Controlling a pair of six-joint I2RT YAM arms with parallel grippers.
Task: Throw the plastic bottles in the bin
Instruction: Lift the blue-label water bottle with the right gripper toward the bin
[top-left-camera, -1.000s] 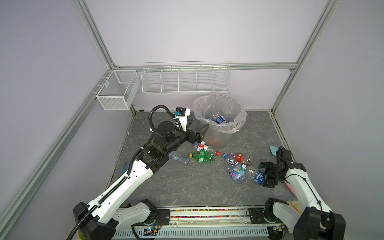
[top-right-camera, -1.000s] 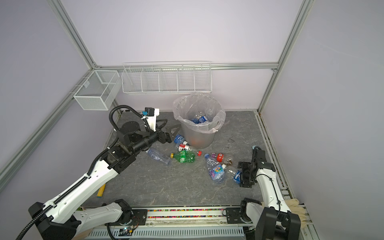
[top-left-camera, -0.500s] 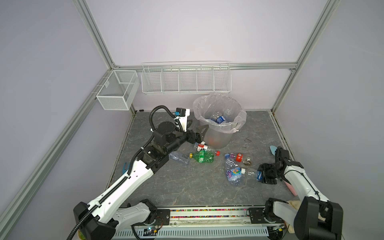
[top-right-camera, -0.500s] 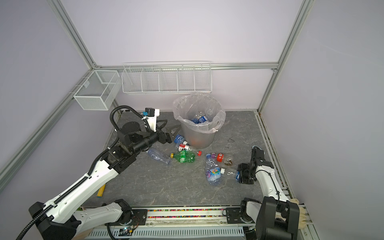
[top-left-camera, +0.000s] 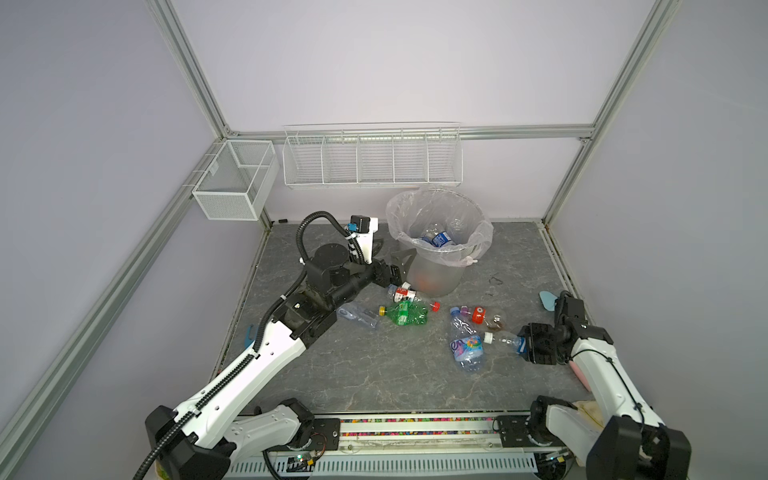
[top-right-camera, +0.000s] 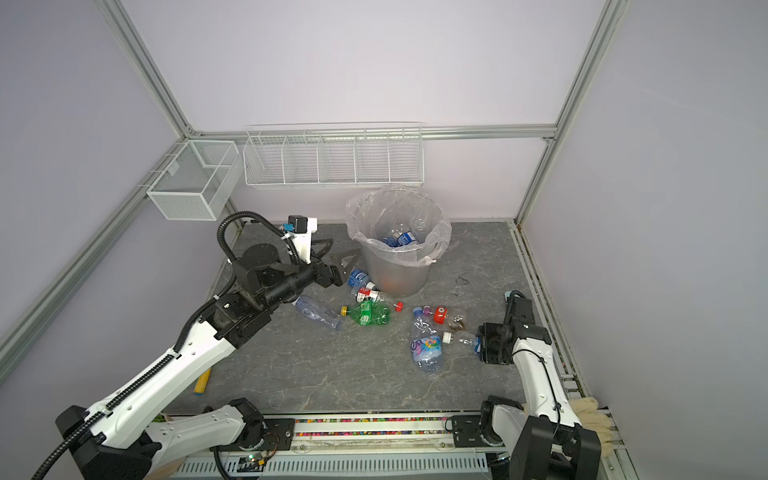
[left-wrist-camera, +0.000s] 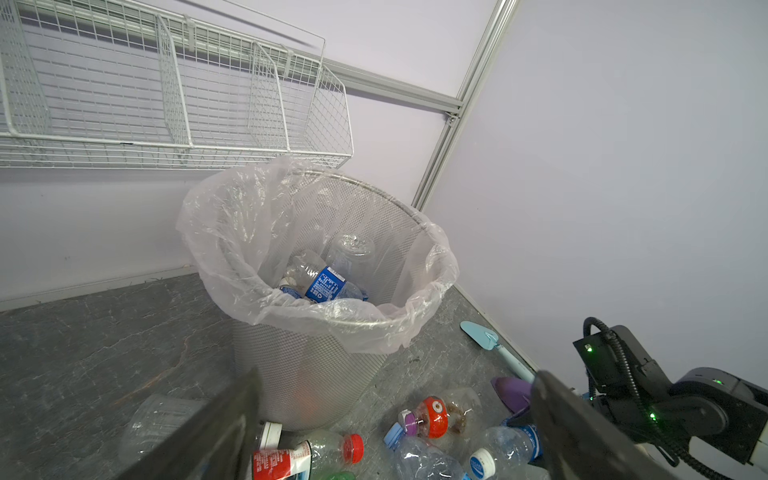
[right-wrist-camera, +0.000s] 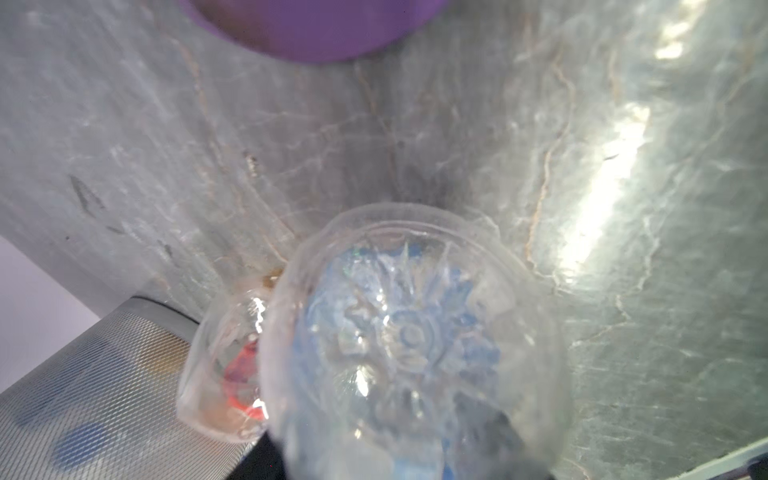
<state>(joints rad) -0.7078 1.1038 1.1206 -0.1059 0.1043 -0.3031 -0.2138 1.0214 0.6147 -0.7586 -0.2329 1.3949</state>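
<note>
The bin stands at the back with a few plastic bottles inside. Several more lie on the floor in front: a green one, a red-labelled one, a clear one, a multicoloured one and an orange-labelled one. My left gripper hangs open and empty beside the bin's left wall. My right gripper is shut on the base of a blue-labelled, white-capped bottle, low over the floor.
White wire baskets hang on the back and left walls. A teal tool and a purple piece lie by the right wall. A yellow object lies under my left arm.
My right gripper has closed on the blue-labelled bottle's base and shifted slightly right. The multicoloured bottle slid a little left. My left arm has hardly moved.
</note>
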